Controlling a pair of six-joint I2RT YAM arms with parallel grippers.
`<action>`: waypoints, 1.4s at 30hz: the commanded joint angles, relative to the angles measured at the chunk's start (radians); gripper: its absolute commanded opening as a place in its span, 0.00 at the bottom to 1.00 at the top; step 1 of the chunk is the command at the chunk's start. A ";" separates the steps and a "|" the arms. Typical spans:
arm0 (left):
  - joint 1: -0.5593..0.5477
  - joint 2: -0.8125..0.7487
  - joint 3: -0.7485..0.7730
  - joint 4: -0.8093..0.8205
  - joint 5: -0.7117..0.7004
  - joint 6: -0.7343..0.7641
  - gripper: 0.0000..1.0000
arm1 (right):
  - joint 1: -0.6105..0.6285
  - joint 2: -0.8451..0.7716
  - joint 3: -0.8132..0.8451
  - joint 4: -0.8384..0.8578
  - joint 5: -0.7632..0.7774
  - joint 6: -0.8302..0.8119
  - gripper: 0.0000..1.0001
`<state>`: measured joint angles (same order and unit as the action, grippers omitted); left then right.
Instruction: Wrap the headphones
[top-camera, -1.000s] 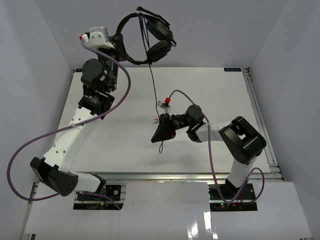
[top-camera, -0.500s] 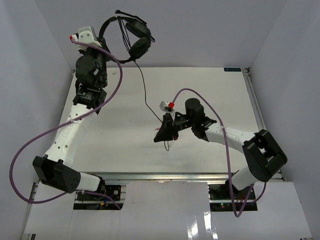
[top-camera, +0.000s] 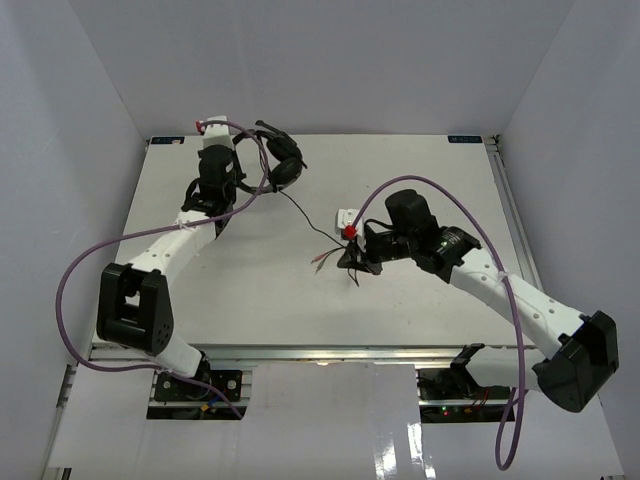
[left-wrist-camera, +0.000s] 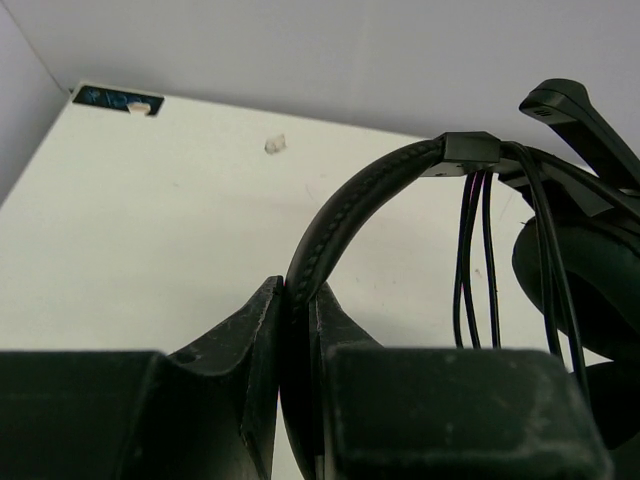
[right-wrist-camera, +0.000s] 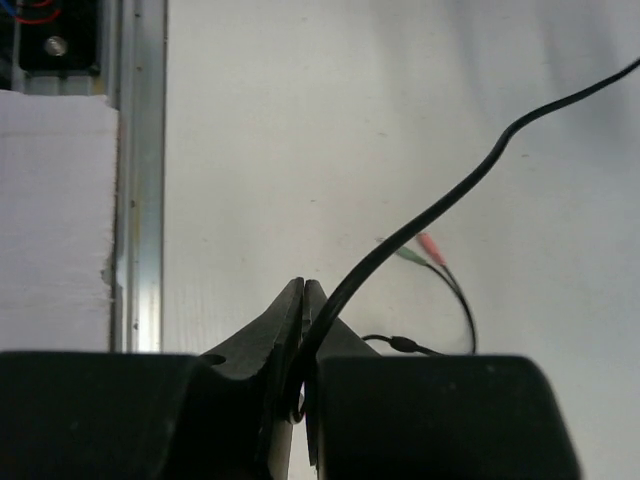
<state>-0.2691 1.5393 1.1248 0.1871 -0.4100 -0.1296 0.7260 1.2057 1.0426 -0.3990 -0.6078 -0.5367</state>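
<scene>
The black headphones (top-camera: 277, 165) hang over the back left of the table, and my left gripper (top-camera: 240, 165) is shut on them. In the left wrist view its jaws (left-wrist-camera: 298, 300) pinch the padded headband (left-wrist-camera: 370, 190); several turns of thin cable (left-wrist-camera: 475, 250) hang over the band, with an earcup (left-wrist-camera: 580, 270) and the boom mic (left-wrist-camera: 570, 105) to the right. The loose cable (top-camera: 305, 212) runs across the table to my right gripper (top-camera: 353, 266), which is shut on it (right-wrist-camera: 304, 290). Its pink and green plugs (right-wrist-camera: 425, 250) dangle in the air just beyond the fingers.
White walls close in the table (top-camera: 450, 190) on three sides. Purple arm cables (top-camera: 80, 270) loop off both arms. An aluminium rail (right-wrist-camera: 140, 150) and a white block (right-wrist-camera: 55, 220) lie along the near edge. A small label (left-wrist-camera: 112, 98) marks the far edge.
My left arm has swung the headphones down from high above the back wall to over the back left of the table. My right arm has stretched out and shifted right, pinching the cable.
</scene>
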 joint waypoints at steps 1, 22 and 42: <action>0.002 0.043 -0.026 0.066 0.028 -0.080 0.00 | 0.030 -0.051 0.150 -0.119 0.170 -0.164 0.08; -0.258 -0.087 -0.237 0.058 0.221 -0.005 0.00 | 0.039 0.082 0.374 0.093 0.550 -0.344 0.08; -0.397 -0.488 -0.411 -0.018 0.501 0.007 0.00 | -0.043 0.162 0.287 0.309 0.588 -0.305 0.08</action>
<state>-0.6538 1.1153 0.7315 0.1692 -0.0090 -0.1142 0.7055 1.3464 1.2991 -0.1830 -0.0289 -0.8667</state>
